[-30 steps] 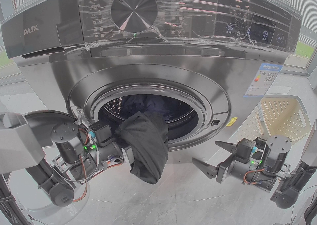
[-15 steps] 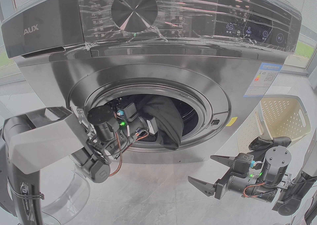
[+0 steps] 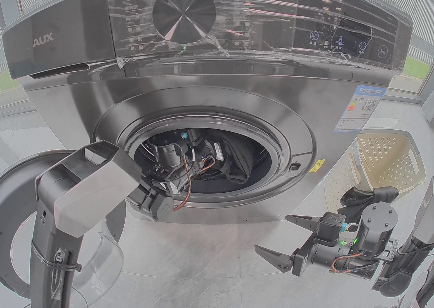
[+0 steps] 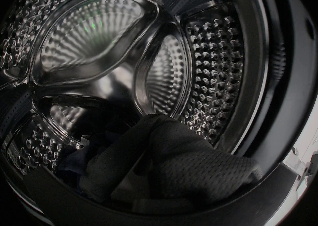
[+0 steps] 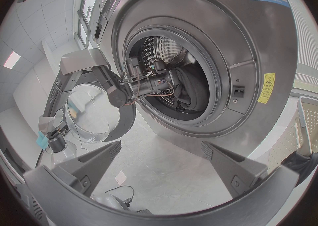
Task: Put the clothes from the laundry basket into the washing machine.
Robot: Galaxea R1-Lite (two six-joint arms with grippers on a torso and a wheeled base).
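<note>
The washing machine (image 3: 217, 92) stands in front of me with its round opening uncovered. My left arm reaches into the drum (image 4: 99, 37), and my left gripper (image 3: 224, 156) is shut on a black garment (image 3: 237, 164). That cloth drapes over the fingers and hides them, and part of it lies on the opening's lower lip (image 4: 185, 167). Dark blue clothes (image 4: 74, 160) lie at the bottom of the drum. My right gripper (image 3: 273, 234) hangs open and empty over the floor, right of the opening. The cream laundry basket (image 3: 389, 160) stands at the right, with another black garment (image 3: 366, 196) over its near rim.
The machine's round glass door (image 5: 89, 114) is swung wide to the left of the opening. Grey tiled floor (image 3: 203, 259) lies bare between the machine and my right gripper. A window lets light in at the far right.
My left arm has pushed the black garment deeper into the drum. My right gripper has shifted slightly and stayed open.
</note>
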